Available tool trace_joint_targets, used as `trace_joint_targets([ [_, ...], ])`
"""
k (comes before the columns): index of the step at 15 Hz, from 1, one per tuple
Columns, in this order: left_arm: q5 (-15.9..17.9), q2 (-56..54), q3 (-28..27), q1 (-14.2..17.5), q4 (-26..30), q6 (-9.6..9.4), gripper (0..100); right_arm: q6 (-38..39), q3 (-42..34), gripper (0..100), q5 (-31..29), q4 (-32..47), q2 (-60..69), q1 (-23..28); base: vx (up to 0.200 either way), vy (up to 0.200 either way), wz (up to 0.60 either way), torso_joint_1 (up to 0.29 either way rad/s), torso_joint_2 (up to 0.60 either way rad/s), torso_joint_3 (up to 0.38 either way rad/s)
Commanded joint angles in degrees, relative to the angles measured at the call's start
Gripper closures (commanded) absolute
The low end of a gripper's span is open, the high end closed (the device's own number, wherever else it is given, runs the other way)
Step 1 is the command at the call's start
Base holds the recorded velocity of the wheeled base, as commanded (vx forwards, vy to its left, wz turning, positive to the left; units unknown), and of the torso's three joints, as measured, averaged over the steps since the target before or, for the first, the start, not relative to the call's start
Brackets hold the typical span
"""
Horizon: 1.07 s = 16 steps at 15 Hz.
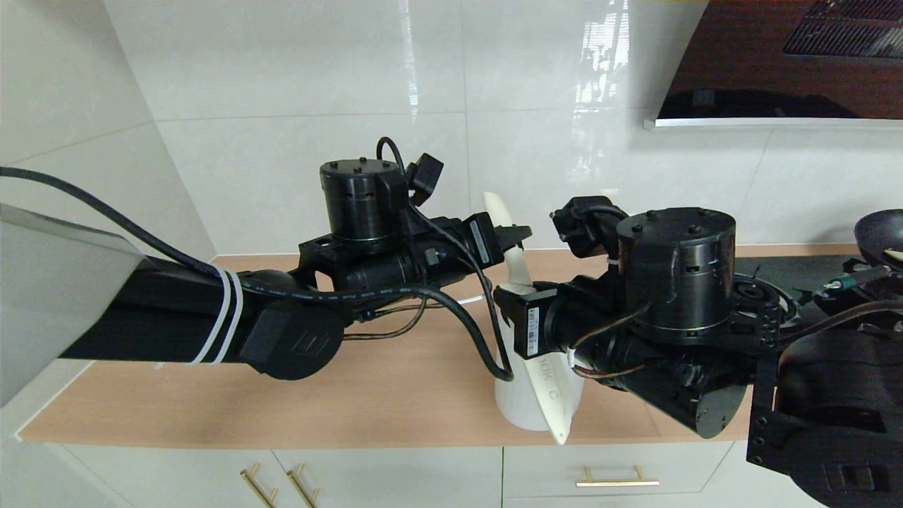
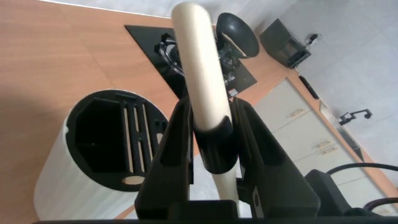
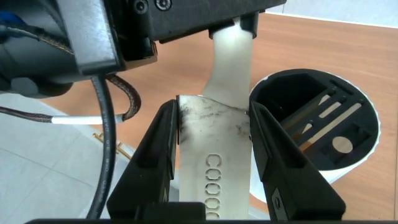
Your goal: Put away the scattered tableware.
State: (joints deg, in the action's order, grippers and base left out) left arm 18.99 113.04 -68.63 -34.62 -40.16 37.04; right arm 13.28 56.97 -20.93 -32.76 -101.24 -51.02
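Main hazard, in my judgement: both grippers clamp one knife (image 1: 549, 395), so uneven motion could twist it or let the blade slip. The left gripper (image 2: 211, 134) pinches the handle and the right gripper (image 3: 213, 118) the blade, above the white holder (image 1: 520, 413). Lesser hazard: the tip misses a slot and topples the holder near the counter (image 1: 353, 395) edge. Surroundings: tiled wall (image 1: 317, 70), range hood (image 1: 776, 63), hob (image 1: 776, 268).

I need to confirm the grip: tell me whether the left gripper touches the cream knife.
Touching. The left wrist view shows the fingers of the left gripper pressed against both sides of the cream knife handle.
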Motion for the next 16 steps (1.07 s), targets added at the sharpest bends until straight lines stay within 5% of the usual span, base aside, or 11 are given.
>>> trace_joint_targets([
  [1, 0.0, -0.3, 0.0, 0.0, 0.0, 0.05, 100, 0.0, 0.0, 0, 0.0, 0.0, 0.2, 0.0, 0.000, 0.000, 0.00, 0.000, 0.00, 0.000],
  [6, -0.5, -2.4, 0.0, 0.4, -1.3, 0.23, 100, -0.3, -1.2, 0, 0.0, -0.3, 7.4, 0.7, 0.000, 0.000, 0.00, 0.000, 0.00, 0.000],
  [10, -1.5, -5.6, 0.0, 1.9, -4.6, -0.30, 100, -1.6, -2.2, 0, 0.0, -0.3, 14.8, 6.5, 0.000, 0.000, 0.00, 0.000, 0.00, 0.000],
  [12, -1.5, -6.7, 0.0, 3.9, -5.6, -4.43, 100, -1.7, -2.1, 0, 0.2, -0.3, 15.5, 9.7, 0.000, 0.000, 0.00, 0.000, 0.00, 0.000],
  [14, -3.6, -6.1, 0.0, 5.8, -5.8, -15.50, 100, -1.7, -1.9, 0, 0.4, -0.3, 14.5, 11.8, 0.000, 0.000, 0.00, 0.000, 0.00, 0.000],
  [16, -9.1, -3.7, 0.0, 5.4, -9.2, -23.41, 100, -1.7, -2.0, 0, 0.4, -0.3, 12.8, 12.0, 0.000, 0.000, 0.00, 0.000, 0.00, 0.000],
])
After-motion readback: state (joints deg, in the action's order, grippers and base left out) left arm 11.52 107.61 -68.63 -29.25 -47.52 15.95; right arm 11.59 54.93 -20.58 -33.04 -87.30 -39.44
